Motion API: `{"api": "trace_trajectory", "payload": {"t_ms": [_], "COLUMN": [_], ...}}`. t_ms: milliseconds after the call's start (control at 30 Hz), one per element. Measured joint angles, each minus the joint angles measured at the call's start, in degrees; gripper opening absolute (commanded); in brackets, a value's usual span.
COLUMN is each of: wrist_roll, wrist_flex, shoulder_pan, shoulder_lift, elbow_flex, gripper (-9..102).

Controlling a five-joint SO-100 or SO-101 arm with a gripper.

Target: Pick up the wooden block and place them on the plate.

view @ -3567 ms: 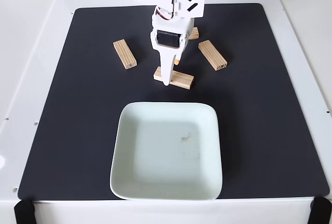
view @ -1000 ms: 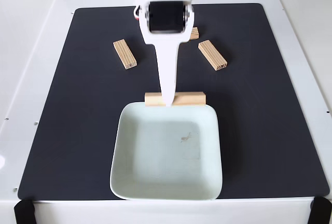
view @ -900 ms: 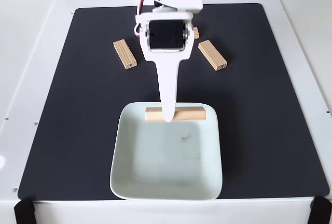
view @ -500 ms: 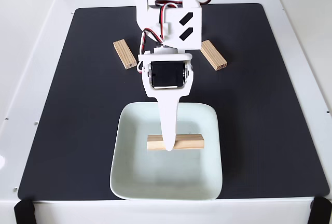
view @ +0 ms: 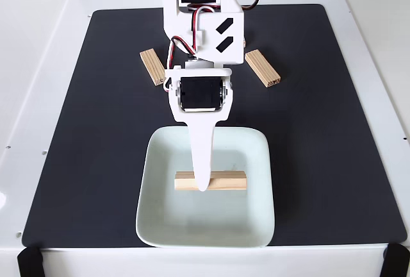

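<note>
Blocks lie on the black mat (view: 77, 129) of the counter (view: 32, 46): a left block (view: 153, 67) and a right block (view: 262, 68), well apart from the plate (view: 256, 219). Between them the arm reaches forward, its jaws (view: 202, 184) closed upon the held block (view: 227, 181), at its middle. This block's long axis runs left to right, over the plate's middle; whether it touches I cannot tell.
</note>
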Motion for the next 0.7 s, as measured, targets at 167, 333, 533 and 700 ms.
{"api": "trace_trajectory", "payload": {"t_ms": [167,333,533,700], "wrist_roll": [2.11,2.11,2.64,2.64], "wrist_flex": [-0.79,-0.79,-0.79,-0.79], "shoulder_pan": [1.32,1.93,1.49,2.11], "shoulder_lift": [-1.49,-2.64,-2.64,-2.64], "elbow_flex": [-0.26,-0.26,-0.26,-0.26], "gripper": [0,0,4,27]}}
